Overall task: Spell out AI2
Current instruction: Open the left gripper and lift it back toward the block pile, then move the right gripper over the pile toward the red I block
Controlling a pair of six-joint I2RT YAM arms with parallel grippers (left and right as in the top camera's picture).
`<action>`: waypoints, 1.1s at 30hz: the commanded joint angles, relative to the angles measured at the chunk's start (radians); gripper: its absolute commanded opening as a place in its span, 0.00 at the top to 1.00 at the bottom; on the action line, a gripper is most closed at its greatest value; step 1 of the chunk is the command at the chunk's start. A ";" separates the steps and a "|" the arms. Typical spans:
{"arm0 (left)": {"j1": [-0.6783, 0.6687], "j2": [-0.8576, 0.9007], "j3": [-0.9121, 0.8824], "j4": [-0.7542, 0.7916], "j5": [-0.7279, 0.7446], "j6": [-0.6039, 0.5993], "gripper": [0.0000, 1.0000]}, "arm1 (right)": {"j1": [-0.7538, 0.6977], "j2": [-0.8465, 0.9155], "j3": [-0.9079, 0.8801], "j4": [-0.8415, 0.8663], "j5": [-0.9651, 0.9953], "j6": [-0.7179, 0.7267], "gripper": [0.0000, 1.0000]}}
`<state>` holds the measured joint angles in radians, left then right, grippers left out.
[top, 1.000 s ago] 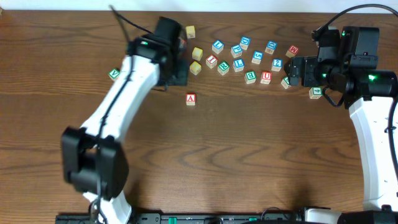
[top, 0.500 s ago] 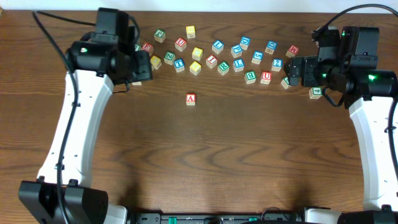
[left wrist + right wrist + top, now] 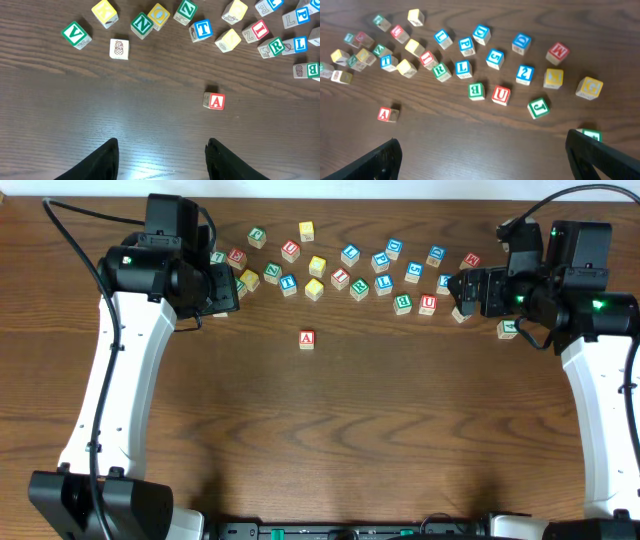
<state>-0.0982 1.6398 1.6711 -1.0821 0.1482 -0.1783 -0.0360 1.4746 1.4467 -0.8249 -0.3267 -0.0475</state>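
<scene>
Now | my left pincer (image 3: 162, 145) and right pincer (image 3: 482, 142) both spread | overhead: A (image 3: 307, 338) alone, 6 o'clock of block cluster (image 3: 359, 289) | I (image 3: 340, 278) at A's 1 o'clock | 2 (image 3: 524, 73) at A's 2 o'clock

White-linked arms (image 3: 100, 410) carry black joints, black cables and small green lights.

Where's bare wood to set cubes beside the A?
Free: right of the pale wooden red A cube, in front of the green B cube and red U cube; also the whole near side. Crowded: the far cube row.
</scene>
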 commanded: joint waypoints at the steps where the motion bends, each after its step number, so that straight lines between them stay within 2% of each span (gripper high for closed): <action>1: 0.004 -0.011 0.021 0.013 -0.003 0.021 0.45 | 0.005 -0.004 0.023 0.018 -0.024 0.013 0.01; 9: 0.004 -0.010 0.021 0.102 -0.015 0.021 0.45 | 0.047 0.036 0.041 0.026 0.024 0.097 0.01; 16: 0.004 -0.010 0.021 0.127 -0.120 0.021 0.45 | 0.118 0.229 0.275 -0.103 0.155 0.166 0.02; 22: 0.004 -0.010 0.021 0.126 -0.120 0.021 0.44 | 0.150 0.397 0.452 -0.191 0.190 0.285 0.09; 33: 0.003 -0.005 0.019 0.122 -0.142 0.021 0.45 | 0.189 0.490 0.470 -0.214 0.293 0.323 0.10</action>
<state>-0.0982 1.6398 1.6711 -0.9604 0.0273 -0.1749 0.1295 1.9530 1.8915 -1.0275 -0.1036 0.2512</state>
